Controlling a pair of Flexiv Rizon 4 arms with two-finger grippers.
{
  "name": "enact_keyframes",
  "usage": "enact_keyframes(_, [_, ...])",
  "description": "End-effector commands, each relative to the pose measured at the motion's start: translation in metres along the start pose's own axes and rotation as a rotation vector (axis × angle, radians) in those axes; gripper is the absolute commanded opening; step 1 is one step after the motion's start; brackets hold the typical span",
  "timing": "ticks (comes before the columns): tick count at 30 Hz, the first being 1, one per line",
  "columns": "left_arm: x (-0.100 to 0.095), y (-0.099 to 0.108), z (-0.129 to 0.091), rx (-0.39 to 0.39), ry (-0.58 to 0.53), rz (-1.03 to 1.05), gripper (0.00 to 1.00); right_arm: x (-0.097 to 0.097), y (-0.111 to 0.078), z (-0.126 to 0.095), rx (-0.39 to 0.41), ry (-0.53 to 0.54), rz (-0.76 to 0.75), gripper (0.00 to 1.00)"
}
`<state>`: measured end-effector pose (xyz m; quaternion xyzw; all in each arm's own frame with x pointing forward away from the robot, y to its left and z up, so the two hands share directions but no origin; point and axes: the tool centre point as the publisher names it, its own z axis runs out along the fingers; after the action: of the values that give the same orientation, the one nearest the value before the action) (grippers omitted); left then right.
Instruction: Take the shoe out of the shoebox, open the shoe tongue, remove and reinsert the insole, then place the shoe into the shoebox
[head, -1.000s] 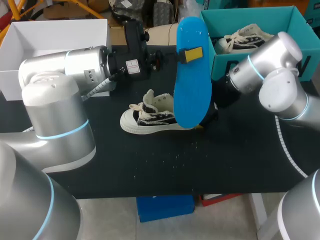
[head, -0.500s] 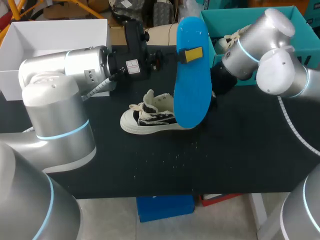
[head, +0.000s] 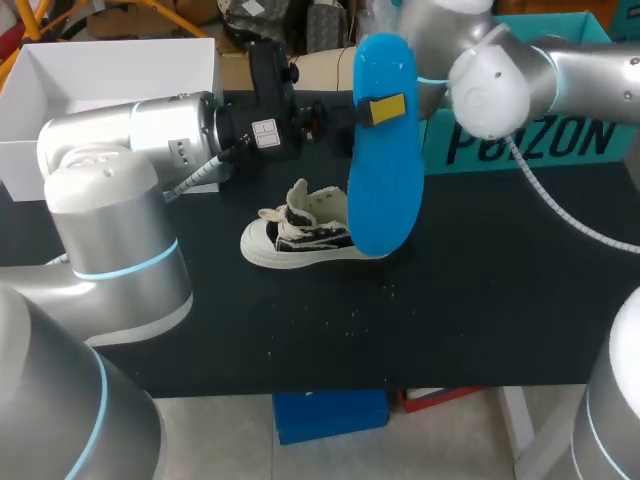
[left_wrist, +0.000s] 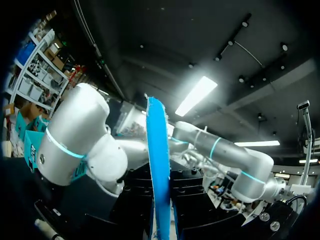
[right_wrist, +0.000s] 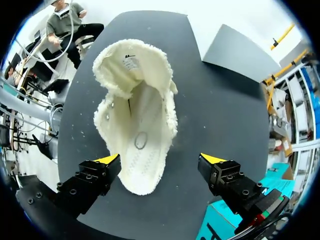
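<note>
A black-and-white canvas shoe (head: 300, 235) lies on its sole on the black table, toe toward the left. My left gripper (head: 383, 108) is shut on a blue insole (head: 385, 160), holding it upright just in front of the shoe's heel. In the left wrist view the insole (left_wrist: 159, 175) shows edge-on between the fingers. My right arm (head: 480, 60) hangs high over the teal shoebox (head: 530, 145), its gripper hidden behind the insole. In the right wrist view the right gripper (right_wrist: 161, 160) is open above the shoe (right_wrist: 137, 115), looking down into its fleecy lining.
A white open box (head: 100, 70) stands at the back left. The teal shoebox sits at the back right, its inside covered by my right arm. A corner of the shoebox (right_wrist: 220, 220) shows under the right gripper.
My right arm has risen from beside the shoe's heel and swung left, now covering the teal shoebox. The left arm, the insole and the shoe have not moved.
</note>
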<state>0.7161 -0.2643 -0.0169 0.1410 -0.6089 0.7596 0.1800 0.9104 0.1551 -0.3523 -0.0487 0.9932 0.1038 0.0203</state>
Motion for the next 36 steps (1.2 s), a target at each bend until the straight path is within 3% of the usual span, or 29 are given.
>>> enact_keyframes(1, [0.001,0.001,0.001,-0.001,-0.006,0.000,0.00,-0.005,0.020,0.008,0.277,0.008,-0.011,1.00])
enact_keyframes(8, [0.001,0.001,0.001,-0.001,-0.006,0.000,0.00,-0.009,0.039,0.017,0.297,0.014,-0.041,1.00])
enact_keyframes(17, [0.001,0.001,0.001,-0.001,-0.006,0.000,0.00,-0.011,0.037,0.039,0.277,0.031,-0.041,1.00])
enact_keyframes(23, [0.001,0.001,0.001,-0.001,-0.006,0.000,0.00,-0.012,0.032,0.050,0.199,0.036,-0.074,1.00])
enact_keyframes(25, [0.001,0.001,0.001,-0.001,-0.006,0.000,0.00,-0.012,0.032,0.052,0.148,0.049,-0.121,0.92])
enact_keyframes(26, [0.001,0.001,0.001,-0.001,-0.006,0.000,0.00,-0.012,0.032,0.054,0.160,0.060,-0.143,0.55])
enact_keyframes(28, [0.001,0.001,0.001,-0.001,-0.006,0.000,0.00,-0.012,0.032,0.057,0.143,0.085,-0.174,0.09])
enact_keyframes(29, [0.001,0.001,0.001,-0.001,-0.006,0.000,0.00,-0.012,0.031,0.059,0.153,0.102,-0.189,0.00])
enact_keyframes(36, [0.001,0.001,0.001,-0.001,-0.006,0.000,0.00,-0.012,0.031,0.059,0.153,0.102,-0.189,0.00])
